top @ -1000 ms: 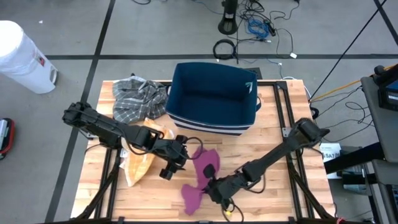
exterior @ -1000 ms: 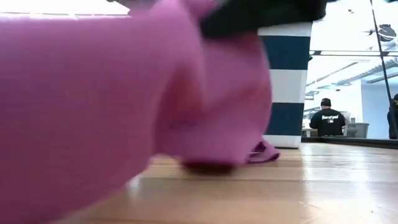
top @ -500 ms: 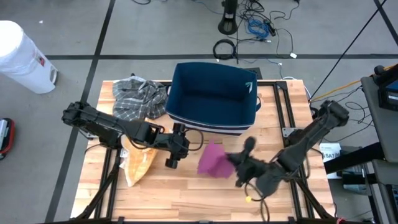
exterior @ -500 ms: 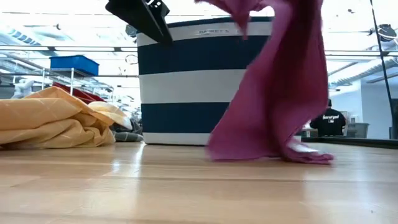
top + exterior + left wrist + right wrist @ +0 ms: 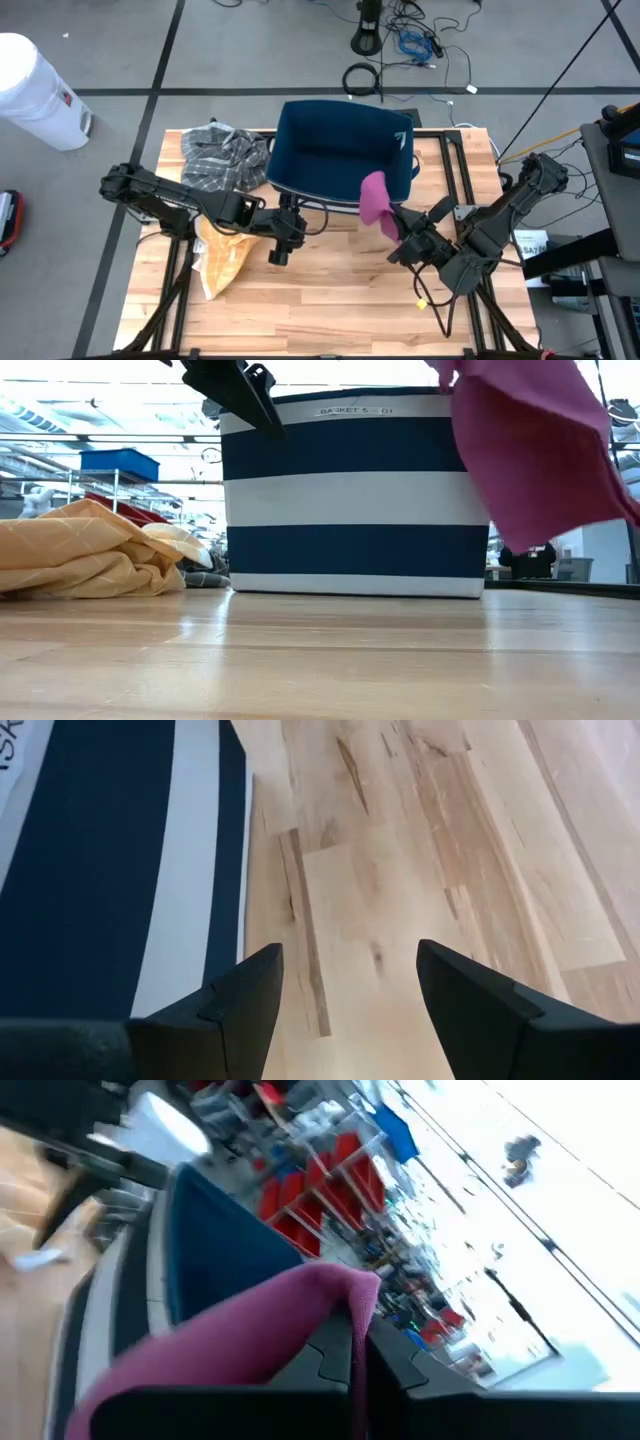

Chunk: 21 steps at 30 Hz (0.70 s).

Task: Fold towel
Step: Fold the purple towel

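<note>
The purple towel (image 5: 375, 200) hangs bunched in the air at the near right corner of the navy-and-white striped basket (image 5: 345, 150). In the low view the towel (image 5: 535, 450) is well above the wood. My right gripper (image 5: 398, 228) is shut on it, reaching in from the table's right. My left gripper (image 5: 278, 250) hovers open over bare wood just in front of the basket's near wall (image 5: 110, 870), its fingers (image 5: 240, 1005) holding nothing. My right gripper pinches a bunched part of the purple towel (image 5: 330, 1295) between its two fingers. How many layers it has, I cannot tell. The fingers lie about level, coming from the table's right side. The cloth drapes slack over and below them, lifted clear of the table.
A yellow cloth (image 5: 225, 258) lies crumpled at the near left, under the left arm. A grey plaid cloth (image 5: 222, 160) lies at the far left beside the basket. Bare wood (image 5: 330, 300) spreads across the table's near middle. A person (image 5: 528, 560) sits far behind the table.
My right gripper has risen from the table's near edge and swung toward the right and far side, tipping from pointing down to level. The towel came up with it, from lying on the wood to hanging clear beside the basket. My left gripper has edged toward the basket.
</note>
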Motion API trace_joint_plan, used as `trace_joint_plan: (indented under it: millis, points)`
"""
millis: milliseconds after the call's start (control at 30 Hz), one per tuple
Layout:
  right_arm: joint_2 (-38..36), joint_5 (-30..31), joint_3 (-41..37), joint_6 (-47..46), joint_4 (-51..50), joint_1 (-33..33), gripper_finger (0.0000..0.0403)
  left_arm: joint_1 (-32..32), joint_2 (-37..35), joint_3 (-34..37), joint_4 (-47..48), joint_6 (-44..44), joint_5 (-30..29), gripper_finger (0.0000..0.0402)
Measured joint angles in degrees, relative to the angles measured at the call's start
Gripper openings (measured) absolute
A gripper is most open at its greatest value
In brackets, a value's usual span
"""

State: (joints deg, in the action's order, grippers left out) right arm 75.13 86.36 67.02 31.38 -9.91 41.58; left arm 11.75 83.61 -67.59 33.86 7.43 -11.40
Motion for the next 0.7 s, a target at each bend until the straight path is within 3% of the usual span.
trace_joint_plan:
  millis: [133, 433, 533, 700]
  points:
    - [-0.7, -18.0, 0.0, -4.7, -0.4, 0.2, 0.0000, 0.0, 0.0, 0.0, 0.0, 0.2, 0.0, 0.0238]
    - [-0.7, -47.7, 0.0, -25.7, -11.8, 0.4, 0.0000, 0.0, 0.0, 0.0, 1.5, 0.4, 0.1, 0.0238]
    - [-1.3, -53.2, -0.1, -25.4, -11.3, 1.0, 0.0000, 0.0, 0.0, 0.0, 1.5, 0.7, 0.2, 0.0238]
    - [-5.6, -53.6, -0.1, -17.2, -6.7, 2.3, 0.0000, -0.6, 0.0, 0.0, 0.8, 1.1, 0.2, 0.0238]
